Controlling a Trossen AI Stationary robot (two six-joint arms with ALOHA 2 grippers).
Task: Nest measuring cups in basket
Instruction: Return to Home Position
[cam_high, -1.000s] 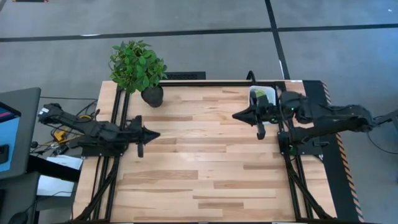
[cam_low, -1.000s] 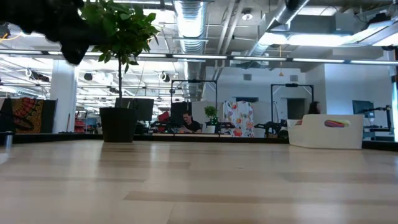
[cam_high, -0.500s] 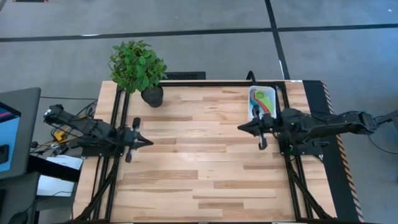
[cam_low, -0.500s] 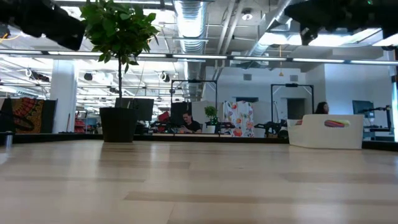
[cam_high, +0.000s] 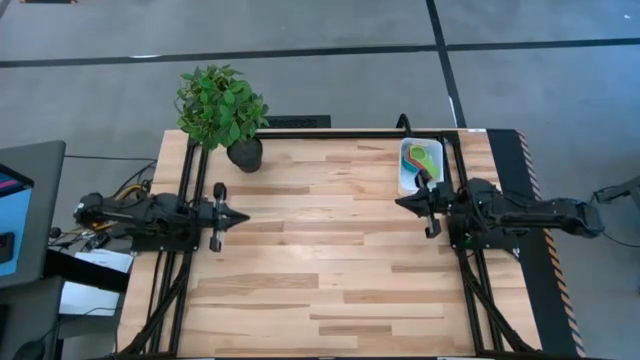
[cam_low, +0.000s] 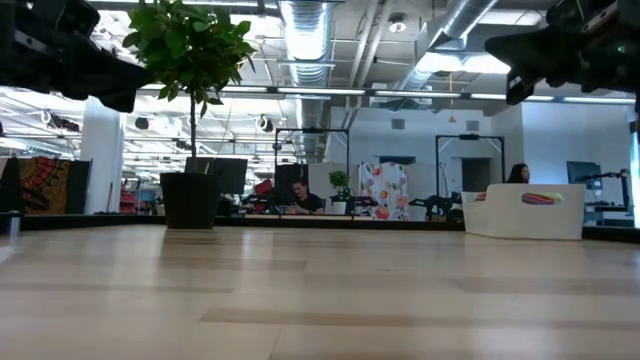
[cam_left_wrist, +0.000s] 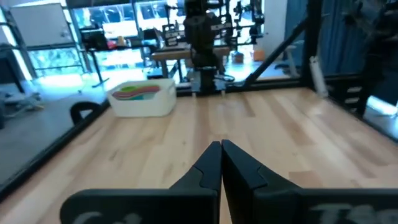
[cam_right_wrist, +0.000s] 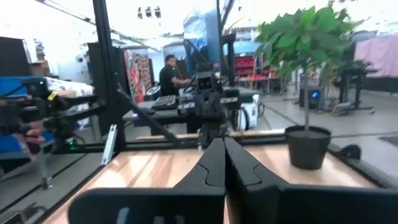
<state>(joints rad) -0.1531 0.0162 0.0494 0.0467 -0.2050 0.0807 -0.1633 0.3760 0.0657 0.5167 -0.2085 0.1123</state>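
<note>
The white basket (cam_high: 407, 181) stands at the table's far right; it also shows in the low view (cam_low: 523, 215) and the left wrist view (cam_left_wrist: 142, 102). The measuring cups (cam_high: 423, 160) lie inside it as a colourful pile of green, red and orange, their tops below the rim (cam_low: 537, 198) (cam_left_wrist: 138, 91). My right gripper (cam_high: 399, 203) hangs shut above the table, just near of the basket, its fingers pressed together (cam_right_wrist: 222, 155). My left gripper (cam_high: 245, 216) is shut too (cam_left_wrist: 221, 155), over the table's left side, far from the basket.
A dark pot with a green plant (cam_high: 243, 153) stands at the far left of the table, also seen in the low view (cam_low: 188, 200) and the right wrist view (cam_right_wrist: 309, 146). Bare wooden tabletop (cam_high: 320, 250) lies between the two arms. People sit in the room beyond.
My right gripper has drawn away from above the basket, toward the table's near edge and right side, uncovering the basket and cups in the high view. My left arm has pulled back toward the left edge and levelled out. The basket and cups have stayed put.
</note>
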